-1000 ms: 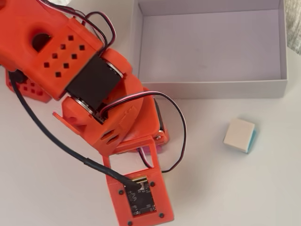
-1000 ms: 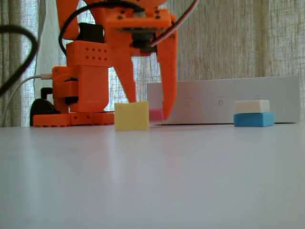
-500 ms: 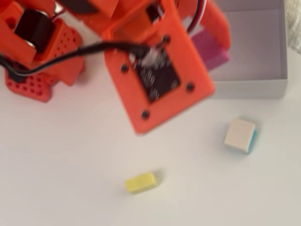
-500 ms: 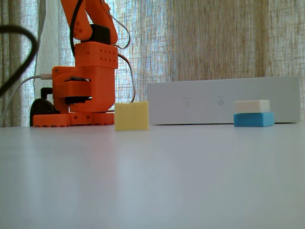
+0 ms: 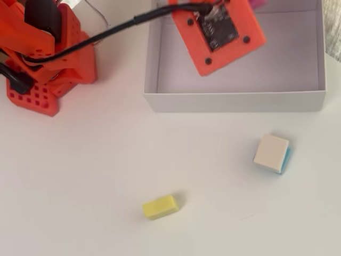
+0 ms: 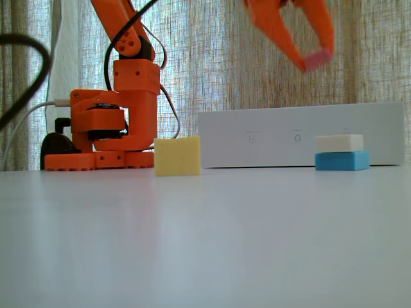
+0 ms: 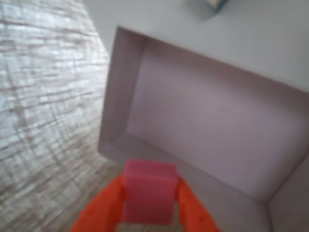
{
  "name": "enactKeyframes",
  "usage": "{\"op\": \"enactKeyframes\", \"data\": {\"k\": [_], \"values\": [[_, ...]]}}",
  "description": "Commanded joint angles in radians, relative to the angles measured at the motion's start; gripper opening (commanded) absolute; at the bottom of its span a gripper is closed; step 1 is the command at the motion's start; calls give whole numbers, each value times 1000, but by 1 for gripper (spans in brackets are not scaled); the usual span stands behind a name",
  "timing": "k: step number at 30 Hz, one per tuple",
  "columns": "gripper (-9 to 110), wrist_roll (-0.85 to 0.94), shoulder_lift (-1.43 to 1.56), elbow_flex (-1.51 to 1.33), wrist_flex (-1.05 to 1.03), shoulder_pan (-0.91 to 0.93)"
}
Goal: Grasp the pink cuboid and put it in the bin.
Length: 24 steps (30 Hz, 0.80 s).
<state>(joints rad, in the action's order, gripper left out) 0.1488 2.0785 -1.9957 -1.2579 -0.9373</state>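
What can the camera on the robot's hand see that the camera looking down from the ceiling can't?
Only the wrist view shows the pink cuboid clearly, held in the gripper, plus the curtain. Only the overhead view shows the yellow block and the arm's base; there the cuboid is just a pink sliver. Both show the bin and the cream block on the blue one.

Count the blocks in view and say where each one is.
4: the pink cuboid in the pincer above the bin; yellow block and blue block on the table, cream block on the blue one.

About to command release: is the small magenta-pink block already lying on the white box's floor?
No. In the wrist view the small magenta-pink block sits clamped in the orange gripper, above the white box.
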Motion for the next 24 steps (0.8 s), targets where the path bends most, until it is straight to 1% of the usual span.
{"op": "enactKeyframes", "data": {"k": [1, 5, 6, 7, 8, 10, 12, 16, 19, 21, 24], "values": [[-8, -29, 94, -141, 132, 26], [-7, 6, 156, -344, 201, 37], [-1, 20, 173, -379, 202, 40], [9, 20, 190, -405, 196, 41], [17, 17, 209, -425, 193, 41], [38, 20, 236, -453, 190, 41], [46, 29, 256, -465, 210, 41], [50, 64, 298, -462, 262, 48], [49, 138, 344, -453, 305, 64], [49, 153, 387, -423, 331, 101], [46, 153, 449, -359, 442, 198]]}}
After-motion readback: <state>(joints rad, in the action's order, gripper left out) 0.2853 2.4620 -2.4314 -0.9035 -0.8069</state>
